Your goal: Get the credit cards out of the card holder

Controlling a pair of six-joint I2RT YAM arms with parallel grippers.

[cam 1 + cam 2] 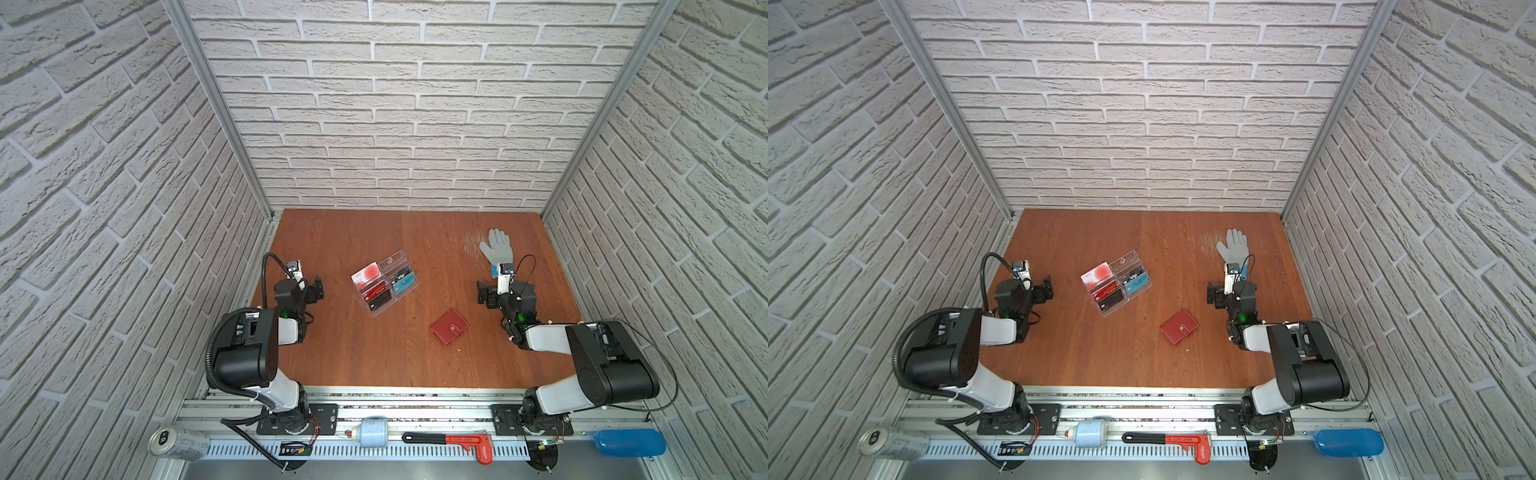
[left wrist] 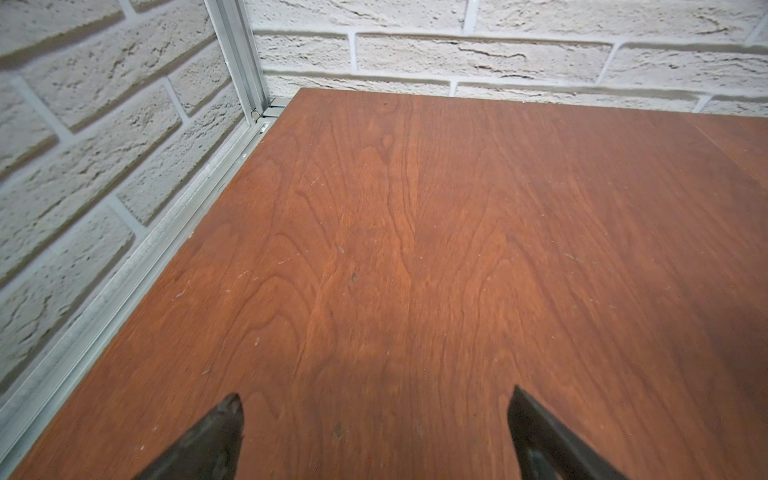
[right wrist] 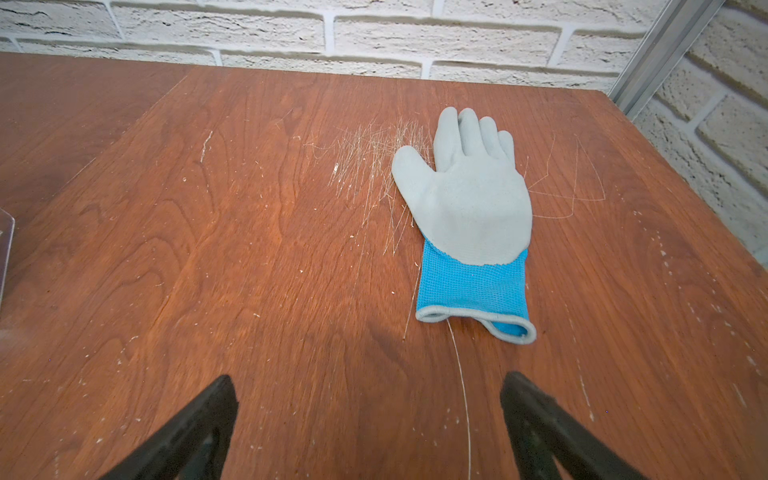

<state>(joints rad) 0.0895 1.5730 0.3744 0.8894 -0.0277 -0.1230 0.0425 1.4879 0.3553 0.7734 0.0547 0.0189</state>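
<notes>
One wallet [image 1: 449, 327] on the table [image 1: 353, 357], red, lying flat and folded shut with its snap tab on top. It sits right of centre, toward the front edge, nearer my right arm than my left. With it shut I can't see any credit cards, so no count on those.

Next thing out is one clear stand [image 1: 384, 283], back and left of the wallet and well apart from it, around mid-table. I make out five VIP cards [image 1: 404, 284] in its pockets: one white-and-red, one red, two black, one teal.

Both grippers are out to the sides, and neither is touching anything. The left gripper [image 1: 318, 289] hangs over bare wood near the left edge, jaws wide apart. Its wrist view shows two black fingertips [image 2: 226, 415] with only table between them. The right gripper [image 1: 482, 293] is over on the right side, jaws spread just as wide, nothing in them.

Past the right gripper toward the back wall there's one glove [image 3: 469, 199]: grey palm up, blue cuff facing the gripper, fingers pointing at the wall. One patch of fine scratches [image 3: 370, 162] sits right beside its thumb.

Along the front rail, off the wood, there's one of each:
- a can [image 1: 178, 443] at the left
- a pale blue cylinder [image 1: 372, 432] near the middle
- a red-and-black wrench [image 1: 453, 443] beside that
- a blue lump [image 1: 629, 442] at far right, can't tell what it is
</notes>
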